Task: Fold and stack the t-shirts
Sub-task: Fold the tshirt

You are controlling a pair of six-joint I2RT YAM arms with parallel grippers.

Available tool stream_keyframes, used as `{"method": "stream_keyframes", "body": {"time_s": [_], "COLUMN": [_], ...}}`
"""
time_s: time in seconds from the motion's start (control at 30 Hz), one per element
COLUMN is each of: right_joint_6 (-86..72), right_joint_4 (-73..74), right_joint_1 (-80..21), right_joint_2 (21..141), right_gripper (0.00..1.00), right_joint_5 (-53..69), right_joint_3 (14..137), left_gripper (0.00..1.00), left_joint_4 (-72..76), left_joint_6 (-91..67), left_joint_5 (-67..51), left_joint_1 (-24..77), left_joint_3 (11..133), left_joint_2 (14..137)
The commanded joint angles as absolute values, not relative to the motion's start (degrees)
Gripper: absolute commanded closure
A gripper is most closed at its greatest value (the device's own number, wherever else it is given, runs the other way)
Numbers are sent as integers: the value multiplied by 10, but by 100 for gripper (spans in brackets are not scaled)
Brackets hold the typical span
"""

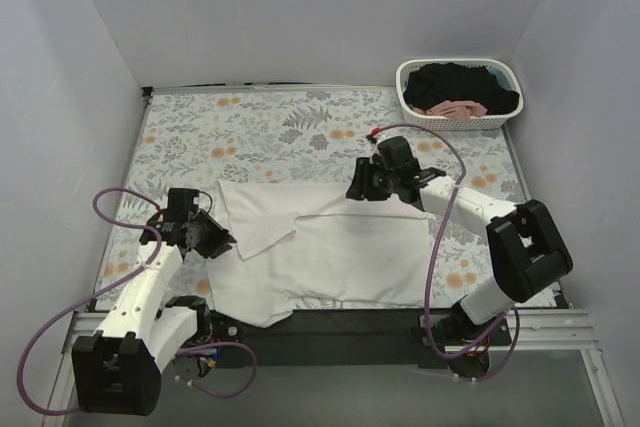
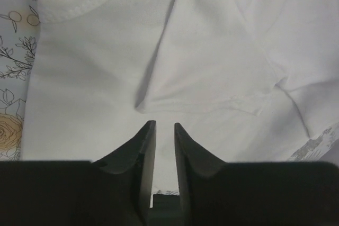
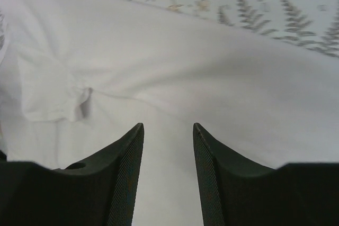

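The left gripper (image 2: 163, 123) hovers at the left edge of the white t-shirt (image 1: 340, 247), jaws narrowly parted and gripping nothing. The t-shirt lies partly folded on the floral tablecloth (image 1: 300, 127), between both grippers. The right gripper (image 3: 167, 124) is over the shirt's far edge, jaws apart and empty.

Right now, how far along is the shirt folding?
Done: white shirt spread out, one sleeve folded in. In hand: nothing; left fingers and right fingers open, empty, over it. Left: more folds, black shirt and pink shirt in basket, no stack yet.
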State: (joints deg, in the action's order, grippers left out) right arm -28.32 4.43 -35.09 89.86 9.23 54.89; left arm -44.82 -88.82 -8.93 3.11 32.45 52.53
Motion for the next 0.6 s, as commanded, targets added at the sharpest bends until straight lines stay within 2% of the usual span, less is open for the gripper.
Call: {"method": "stream_keyframes", "body": {"time_s": [0.0,0.1,0.17,0.23,0.37,0.43,0.47,0.57], "right_joint_6": [-242,-234,-226,-222,-214,-214,-214,-214], "right_joint_4": [69,69,69,68,63,55,52,42], "right_joint_1": [-277,-221,-198,-171,-133,-117,-113,-104], "right_joint_2": [863,842,835,833,834,834,835,838], "right_gripper": [51,48,48,48,48,49,49,50], "right_joint_5": [56,58,60,62,71,76,84,97], "right_joint_3": [515,495,487,483,474,467,464,459], "left_gripper": [76,58,52,50,51,56,62,66], "left_joint_4": [-462,-424,-381,-349,-280,-253,-246,-216], "left_joint_6": [-882,-874,-869,-855,-830,-821,-820,-807], "left_joint_5": [-41,-7,25,38,59,72,77,88], "left_joint_1": [29,29,29,29,29,29,28,28], "left_joint_3": [366,401,415,431,462,481,485,502], "left_joint_2": [519,539,575,628,729,766,794,832]}}
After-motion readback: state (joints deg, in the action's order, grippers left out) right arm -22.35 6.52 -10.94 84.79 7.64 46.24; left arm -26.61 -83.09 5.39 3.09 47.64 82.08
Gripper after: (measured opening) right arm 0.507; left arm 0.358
